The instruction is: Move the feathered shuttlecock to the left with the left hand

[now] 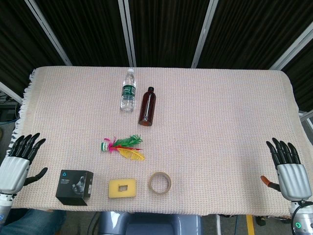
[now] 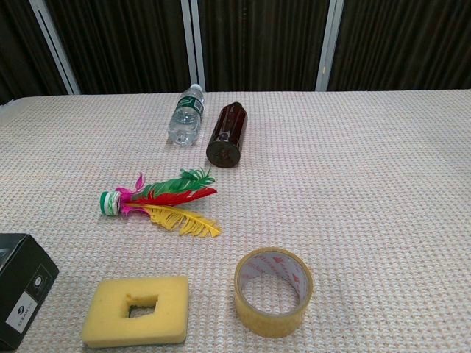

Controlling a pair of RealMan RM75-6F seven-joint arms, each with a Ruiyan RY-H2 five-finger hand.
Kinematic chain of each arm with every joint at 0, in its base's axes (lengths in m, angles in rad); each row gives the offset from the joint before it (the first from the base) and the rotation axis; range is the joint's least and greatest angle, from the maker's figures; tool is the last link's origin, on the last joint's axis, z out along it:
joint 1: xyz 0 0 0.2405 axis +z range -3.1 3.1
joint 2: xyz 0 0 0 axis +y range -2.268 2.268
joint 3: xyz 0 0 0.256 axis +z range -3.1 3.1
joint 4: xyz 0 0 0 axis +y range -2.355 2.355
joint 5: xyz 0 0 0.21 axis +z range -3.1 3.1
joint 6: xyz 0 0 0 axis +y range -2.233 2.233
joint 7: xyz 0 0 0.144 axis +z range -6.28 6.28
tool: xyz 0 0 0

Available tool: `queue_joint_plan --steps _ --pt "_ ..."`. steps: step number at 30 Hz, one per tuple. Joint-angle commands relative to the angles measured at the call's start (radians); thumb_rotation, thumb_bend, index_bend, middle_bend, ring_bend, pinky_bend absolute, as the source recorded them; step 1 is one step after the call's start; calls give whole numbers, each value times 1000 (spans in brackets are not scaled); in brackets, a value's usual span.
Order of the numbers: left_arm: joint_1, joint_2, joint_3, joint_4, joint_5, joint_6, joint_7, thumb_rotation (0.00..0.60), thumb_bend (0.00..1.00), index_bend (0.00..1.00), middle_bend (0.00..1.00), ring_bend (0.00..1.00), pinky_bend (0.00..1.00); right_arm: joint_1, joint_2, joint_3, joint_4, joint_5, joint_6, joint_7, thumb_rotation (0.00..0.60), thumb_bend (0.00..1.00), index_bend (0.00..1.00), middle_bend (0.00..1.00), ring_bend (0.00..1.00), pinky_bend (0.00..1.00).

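Nothing has yet been grasped, so the risks all lie in the reach. The desk (image 1: 220, 147) is covered by a woven cloth whose fringed left edge sits just beside the left hand (image 1: 17, 164); it is judged that fingers dragged across the weave could catch it and shift everything lying on it. The black box (image 1: 74, 187), near the front left corner, lies between that hand and the target, and a low approach would probably knock it. The yellow sponge (image 2: 136, 309) and the tape roll (image 2: 274, 291), along the front edge, could be swept aside by a wide path. The brown bottle (image 1: 147, 106) and the clear water bottle (image 1: 127, 90) lie on their sides toward the back edge and would likely roll if nudged.

The left hand is seen at the left edge, empty, with fingers spread and the thumb out. The right hand (image 1: 288, 169) is seen at the right edge, likewise empty and spread.

The feathered shuttlecock (image 2: 158, 203) lies flat, left of the desk's middle, between the bottles and the sponge, apart from all of them. Its small white-and-green base points to the left edge; green, red, pink and yellow feathers fan toward the right. The feathers are judged light and springy, so a pinch on them alone may slip or bend them.
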Motion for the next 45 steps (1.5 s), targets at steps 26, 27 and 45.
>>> queue_joint_plan --steps 26,27,45 --pt "-273 -308 -129 30 -58 -269 -15 600 281 445 0 0 0 5 26 -3 22 -11 -15 123 600 27 0 0 0 0" --pt "-285 -307 -136 13 -64 -281 10 600 281 444 0 0 0 4 28 -2 23 -9 -15 131 600 30 0 0 0 0" --pt "-502 -443 -232 23 -365 -590 239 600 280 421 0 0 0 -1 47 4 34 -5 -2 199 600 42 0 0 0 0"
